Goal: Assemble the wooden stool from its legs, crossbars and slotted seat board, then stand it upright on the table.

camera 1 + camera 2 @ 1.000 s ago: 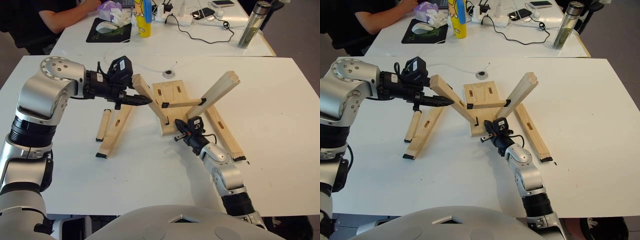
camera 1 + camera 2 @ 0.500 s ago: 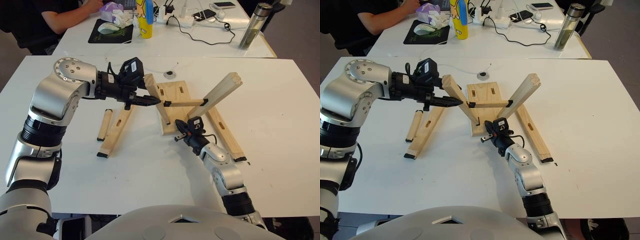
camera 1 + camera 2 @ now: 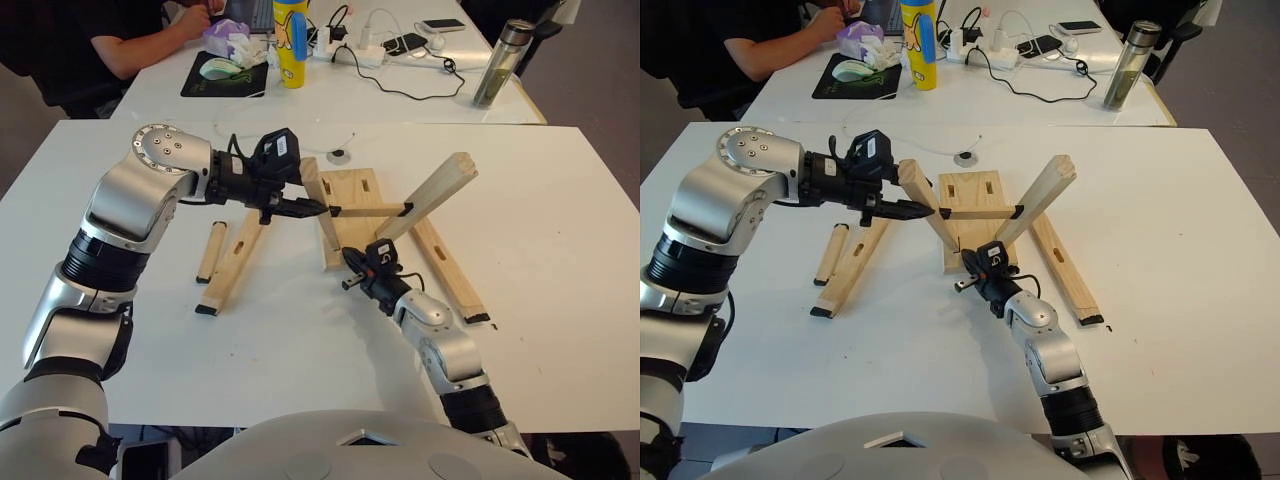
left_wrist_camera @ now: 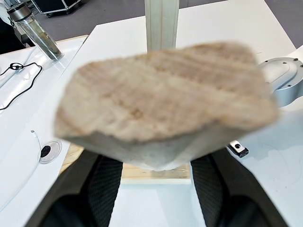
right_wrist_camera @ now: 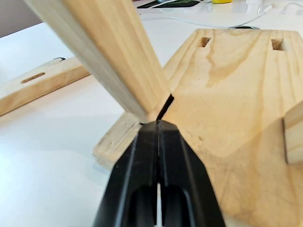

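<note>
Currently the pale wooden stool sits half-built on my white table [image 3: 560,250], with both arms at it.
From the head I count one flat slotted seat board [image 3: 352,186], a left raised leg [image 3: 326,228] and a right raised leg [image 3: 435,190] joined by a thin crossbar [image 3: 370,209], two flat loose legs [image 3: 232,262] and one short loose crossbar [image 3: 210,250]. My left wrist shows rough end-grain gripped between the left gripper [image 3: 305,207] and its fingers [image 4: 106,182]. My right wrist shows the right gripper [image 5: 157,124] pinched closed, empty, at the left leg's foot.

Left gripper [image 3: 305,208] clamping tilted leg [image 3: 313,182], crossbar [image 3: 370,210] to opposite leg [image 3: 440,188], seat board [image 3: 356,190] beneath
</note>
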You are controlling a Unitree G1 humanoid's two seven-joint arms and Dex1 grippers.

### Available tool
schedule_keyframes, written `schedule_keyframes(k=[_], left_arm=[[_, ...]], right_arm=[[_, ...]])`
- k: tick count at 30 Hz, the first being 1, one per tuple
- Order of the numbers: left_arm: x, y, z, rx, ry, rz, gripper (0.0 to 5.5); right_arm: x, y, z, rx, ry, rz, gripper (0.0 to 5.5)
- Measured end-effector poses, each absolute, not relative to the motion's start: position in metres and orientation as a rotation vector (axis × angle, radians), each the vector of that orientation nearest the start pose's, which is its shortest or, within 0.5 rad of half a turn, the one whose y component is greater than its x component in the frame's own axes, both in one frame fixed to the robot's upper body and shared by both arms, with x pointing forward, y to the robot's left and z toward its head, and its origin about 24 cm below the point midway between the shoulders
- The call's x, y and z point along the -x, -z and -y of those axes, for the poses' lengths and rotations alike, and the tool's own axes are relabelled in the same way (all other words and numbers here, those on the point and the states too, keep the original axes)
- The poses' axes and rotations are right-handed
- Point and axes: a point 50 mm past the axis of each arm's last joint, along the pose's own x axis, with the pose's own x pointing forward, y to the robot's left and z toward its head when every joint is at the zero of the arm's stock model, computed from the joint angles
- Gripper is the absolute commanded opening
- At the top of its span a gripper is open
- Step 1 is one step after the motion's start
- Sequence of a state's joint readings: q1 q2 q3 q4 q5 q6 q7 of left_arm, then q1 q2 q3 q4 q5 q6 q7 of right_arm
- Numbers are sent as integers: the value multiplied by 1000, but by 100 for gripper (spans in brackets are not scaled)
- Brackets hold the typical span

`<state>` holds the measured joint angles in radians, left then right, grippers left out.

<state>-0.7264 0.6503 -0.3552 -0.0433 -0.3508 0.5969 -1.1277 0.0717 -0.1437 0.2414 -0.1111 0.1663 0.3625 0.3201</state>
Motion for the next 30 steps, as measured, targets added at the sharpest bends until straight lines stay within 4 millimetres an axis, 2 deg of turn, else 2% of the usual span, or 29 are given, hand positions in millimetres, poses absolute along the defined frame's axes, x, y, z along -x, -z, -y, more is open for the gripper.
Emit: schedule_keyframes(k=[2,4,6,11,14,17,21,24,27,28,30], left_arm=[[-303,-174,-121,-455,1376,-285,207],[-304,-173,-122,-446,1377,-287,207],[-305,-172,-122,-439,1375,-288,207],[-306,-172,-125,-425,1374,-291,207],[-306,-172,-126,-421,1373,-295,207],[-307,-172,-126,-418,1375,-299,207],[-308,-172,-125,-416,1386,-305,207],[-309,-172,-125,-414,1387,-306,207],[-309,-172,-125,-414,1387,-307,207],[-309,-172,-125,-413,1387,-307,207],[-310,-173,-124,-416,1392,-306,207]], right_arm=[[-220,-15,104,-80,-563,-338,0],[-211,-16,108,-132,-573,-320,0],[-204,-25,111,-167,-594,-283,0],[-186,-94,100,-265,-763,-61,0],[-193,-132,90,-256,-755,81,0],[-205,-148,85,-114,-659,159,0],[-217,-142,85,44,-529,150,0],[-224,-135,84,118,-493,133,0],[-225,-137,80,162,-499,163,0],[-226,-133,78,188,-506,145,0],[-226,-110,73,266,-540,-8,0]])
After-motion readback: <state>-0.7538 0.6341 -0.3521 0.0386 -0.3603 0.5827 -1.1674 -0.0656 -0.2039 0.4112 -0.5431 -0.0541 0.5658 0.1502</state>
